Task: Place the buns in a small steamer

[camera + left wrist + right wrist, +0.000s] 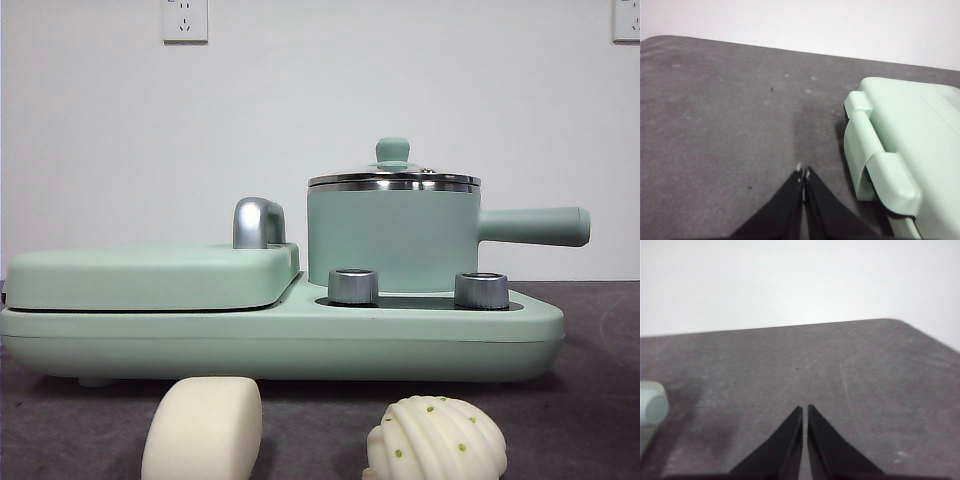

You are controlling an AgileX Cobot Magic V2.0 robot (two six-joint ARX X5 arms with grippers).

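Left gripper [803,172] pinched closed over bare table [730,115] | right gripper [805,408] likewise, empty

Two buns: one smooth oblong bun [203,428], one ribbed bun [436,440] with green dots. One small steamer [392,237], lid [393,175] on. One flat grill plate [150,277]. Two steel knobs [353,286]. Two wall sockets [185,19]. Two grippers.

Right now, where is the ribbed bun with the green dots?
In the front view the ribbed bun lies on the dark table, low and right of centre, beside the smooth bun and in front of the steamer on its green base.
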